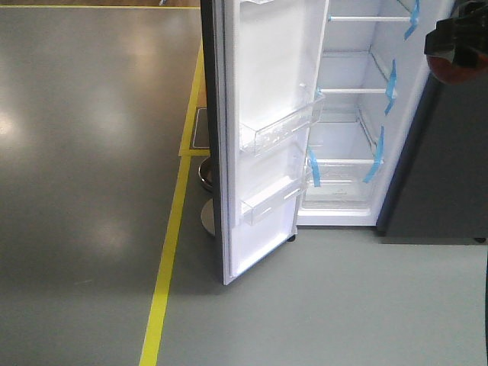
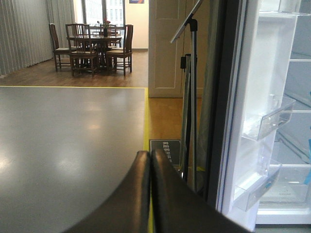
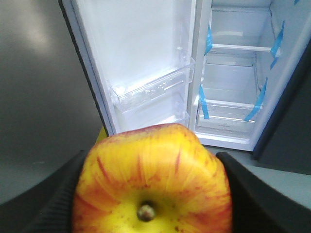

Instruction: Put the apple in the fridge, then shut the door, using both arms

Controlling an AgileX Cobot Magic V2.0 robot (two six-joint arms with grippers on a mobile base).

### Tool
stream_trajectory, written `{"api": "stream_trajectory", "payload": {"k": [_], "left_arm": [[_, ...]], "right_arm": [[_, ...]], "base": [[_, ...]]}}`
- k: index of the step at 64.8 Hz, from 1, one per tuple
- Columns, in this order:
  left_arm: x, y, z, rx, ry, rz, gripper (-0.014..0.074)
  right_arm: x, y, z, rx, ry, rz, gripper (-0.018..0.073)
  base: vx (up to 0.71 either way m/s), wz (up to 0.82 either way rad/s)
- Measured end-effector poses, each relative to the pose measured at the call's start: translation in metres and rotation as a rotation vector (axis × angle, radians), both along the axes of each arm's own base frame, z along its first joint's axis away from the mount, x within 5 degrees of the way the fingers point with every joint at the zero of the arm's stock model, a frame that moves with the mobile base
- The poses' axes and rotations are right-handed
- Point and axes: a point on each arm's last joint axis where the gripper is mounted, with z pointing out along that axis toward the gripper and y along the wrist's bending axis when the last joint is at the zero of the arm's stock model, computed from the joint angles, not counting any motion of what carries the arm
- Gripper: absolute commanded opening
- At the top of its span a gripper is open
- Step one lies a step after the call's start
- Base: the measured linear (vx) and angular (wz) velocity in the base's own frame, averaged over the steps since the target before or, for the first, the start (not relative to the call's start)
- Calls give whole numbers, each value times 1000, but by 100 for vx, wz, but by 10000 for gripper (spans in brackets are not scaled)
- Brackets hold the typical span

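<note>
The fridge [image 1: 358,114] stands open, its white inside and blue-taped glass shelves showing. Its door [image 1: 263,137] swings out to the left, white inside with clear bins. My right gripper [image 3: 153,194] is shut on the apple [image 3: 153,182], red and yellow, stem end facing the camera, held in front of the fridge [image 3: 233,82] and door [image 3: 141,63]. In the front view the right gripper [image 1: 457,42] shows at the top right with the apple [image 1: 451,70] under it. My left gripper [image 2: 149,160] is shut and empty, left of the door [image 2: 262,111].
A yellow floor line [image 1: 171,259] runs left of the door. A metal stand base [image 1: 206,213] and a tripod pole [image 2: 193,97] stand behind the door. A dining table with chairs [image 2: 95,46] is far off. A dark grey cabinet side [image 1: 442,183] is right of the fridge.
</note>
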Motion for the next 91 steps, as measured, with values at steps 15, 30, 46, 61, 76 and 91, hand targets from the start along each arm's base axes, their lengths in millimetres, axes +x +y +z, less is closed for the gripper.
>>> {"api": "stream_trajectory", "payload": {"k": [15, 30, 46, 61, 76, 91], "left_arm": [[0, 0, 0, 0, 0, 0, -6], [0, 0, 0, 0, 0, 0, -6], [0, 0, 0, 0, 0, 0, -6], [0, 0, 0, 0, 0, 0, -6], [0, 0, 0, 0, 0, 0, -6], [0, 0, 0, 0, 0, 0, -6]], "right_arm": [[0, 0, 0, 0, 0, 0, -8], [0, 0, 0, 0, 0, 0, -8], [0, 0, 0, 0, 0, 0, -8], [0, 0, 0, 0, 0, 0, -8], [0, 0, 0, 0, 0, 0, -8], [0, 0, 0, 0, 0, 0, -8]], "base": [[13, 2], [11, 0], [9, -4], [9, -5], [10, -5], [10, -6]]}}
